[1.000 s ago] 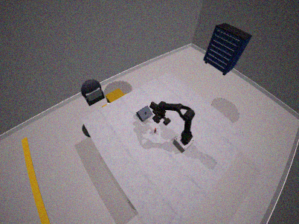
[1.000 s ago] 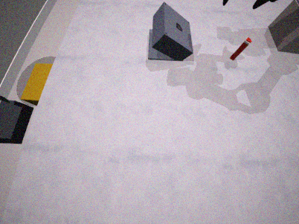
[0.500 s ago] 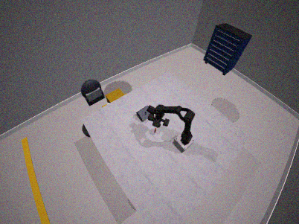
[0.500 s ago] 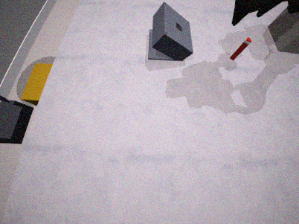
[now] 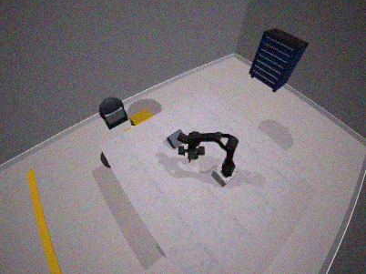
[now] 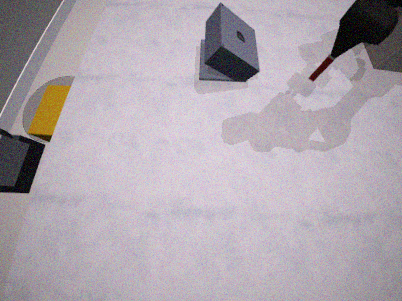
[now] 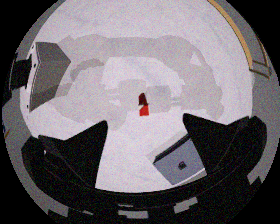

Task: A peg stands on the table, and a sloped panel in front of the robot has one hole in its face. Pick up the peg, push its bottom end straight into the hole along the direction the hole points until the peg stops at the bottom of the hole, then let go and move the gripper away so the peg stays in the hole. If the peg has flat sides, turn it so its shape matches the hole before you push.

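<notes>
The dark red peg stands on the table; its brighter red top shows in the wrist view, and its upper end is hidden in the exterior view. My gripper is open and empty, pointing down over the peg. In the wrist view the peg appears near the middle of the gap between the fingertips. The blue-grey sloped panel stands beside it, partly behind a finger in the wrist view. Its face has one small dark hole, which looks roughly square in the wrist view.
The arm's base stands on the table on the side of the peg away from the panel. Off the table are a yellow block, a dark chair-like object and a blue drawer cabinet.
</notes>
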Available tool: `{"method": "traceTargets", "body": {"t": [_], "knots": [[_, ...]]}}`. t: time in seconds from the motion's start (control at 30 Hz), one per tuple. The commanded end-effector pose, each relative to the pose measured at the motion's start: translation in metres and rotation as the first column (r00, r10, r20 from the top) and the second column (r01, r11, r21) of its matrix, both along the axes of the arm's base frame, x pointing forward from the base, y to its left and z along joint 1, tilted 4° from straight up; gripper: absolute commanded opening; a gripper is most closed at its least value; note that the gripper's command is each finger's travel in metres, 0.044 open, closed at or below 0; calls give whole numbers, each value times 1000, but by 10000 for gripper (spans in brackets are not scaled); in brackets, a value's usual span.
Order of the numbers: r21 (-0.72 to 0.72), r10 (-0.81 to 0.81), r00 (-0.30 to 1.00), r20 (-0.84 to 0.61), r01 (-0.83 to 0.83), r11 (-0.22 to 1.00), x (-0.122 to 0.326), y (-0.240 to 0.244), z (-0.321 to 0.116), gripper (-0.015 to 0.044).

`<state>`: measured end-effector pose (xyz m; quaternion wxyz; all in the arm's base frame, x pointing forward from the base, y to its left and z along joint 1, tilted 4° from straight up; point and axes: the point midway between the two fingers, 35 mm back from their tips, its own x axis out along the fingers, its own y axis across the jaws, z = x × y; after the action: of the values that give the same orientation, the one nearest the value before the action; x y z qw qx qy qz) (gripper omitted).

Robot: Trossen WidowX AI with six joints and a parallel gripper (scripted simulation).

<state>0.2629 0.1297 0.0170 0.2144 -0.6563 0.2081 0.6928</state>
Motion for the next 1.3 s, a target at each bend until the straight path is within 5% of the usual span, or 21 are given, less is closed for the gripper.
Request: {"method": "traceTargets", "body": {"t": [0.0, 1.27], "knots": [[8, 20, 1000, -5, -20, 1000, -2, 1, -1, 440], [8, 20, 1000, -5, -20, 1000, -4, 3, -60, 440]]}}
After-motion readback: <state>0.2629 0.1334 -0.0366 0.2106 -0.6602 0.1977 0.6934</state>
